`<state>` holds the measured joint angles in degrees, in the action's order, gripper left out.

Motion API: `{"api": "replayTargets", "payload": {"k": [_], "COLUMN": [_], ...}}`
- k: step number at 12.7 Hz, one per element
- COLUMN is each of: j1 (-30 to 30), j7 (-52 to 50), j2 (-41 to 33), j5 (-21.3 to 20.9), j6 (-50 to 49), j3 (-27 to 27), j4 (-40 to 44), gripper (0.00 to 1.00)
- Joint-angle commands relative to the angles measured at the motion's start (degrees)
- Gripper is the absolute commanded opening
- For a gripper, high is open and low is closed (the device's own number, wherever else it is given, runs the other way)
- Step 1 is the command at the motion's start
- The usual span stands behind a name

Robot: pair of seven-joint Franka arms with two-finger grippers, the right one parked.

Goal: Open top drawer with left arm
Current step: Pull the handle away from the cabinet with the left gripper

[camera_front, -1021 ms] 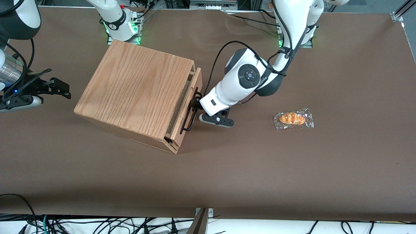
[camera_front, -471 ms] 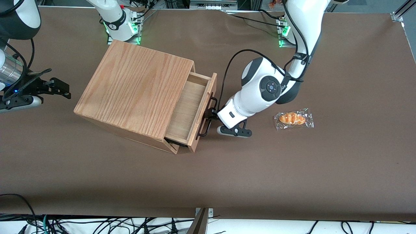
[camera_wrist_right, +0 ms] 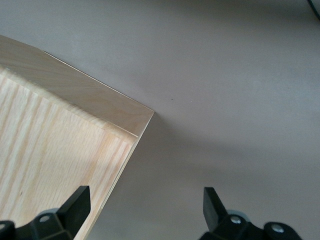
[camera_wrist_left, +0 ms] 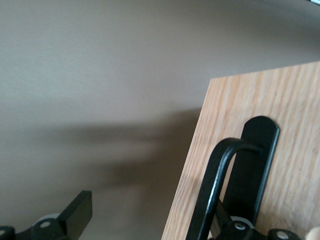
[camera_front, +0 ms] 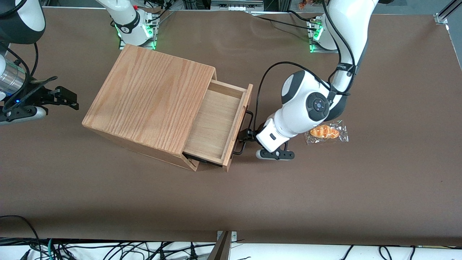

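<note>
We see the top drawer [camera_front: 216, 121] pulled well out of the oak-grain box [camera_front: 151, 99]. The left arm's [camera_front: 306, 108] gripper [camera_front: 246, 135] sits at the drawer's front, open around its black bar handle [camera_front: 241, 133]; a wrapped bread roll [camera_front: 326, 132] lies near the arm.

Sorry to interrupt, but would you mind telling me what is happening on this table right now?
The left arm is opening the top drawer of the oak-grain box. Its tool is at the black bar handle on the drawer's front, and the drawer stands pulled well out, its bare wooden floor showing nothing inside. A wrapped pastry lies on the brown table beside the arm's wrist, toward the working arm's end.
</note>
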<state>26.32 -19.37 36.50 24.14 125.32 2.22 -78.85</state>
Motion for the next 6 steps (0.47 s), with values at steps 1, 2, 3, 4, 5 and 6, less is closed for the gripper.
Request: {"api": "replayTargets", "payload": {"k": [1,2,3,4,5,6], "j1": [-1.1,-1.1,-1.2,-1.4,-1.9,-2.1], "j7": [0.0,0.0,-0.1,-0.1,-0.1,-0.1], "j2": [0.8,0.7,0.3,0.1,0.0,-0.1], "j5": [0.6,0.8,1.0,1.1,1.2,1.5], "j6": [-0.6,-0.7,-0.8,-1.2,-2.8,-3.9], "j3": [-0.6,-0.6,-0.6,-0.5,-0.4,-0.3], "j4": [1.8,1.8,1.9,1.9,2.0,2.6], "gripper": [1.0,1.0,1.0,1.0,1.0,1.0]}}
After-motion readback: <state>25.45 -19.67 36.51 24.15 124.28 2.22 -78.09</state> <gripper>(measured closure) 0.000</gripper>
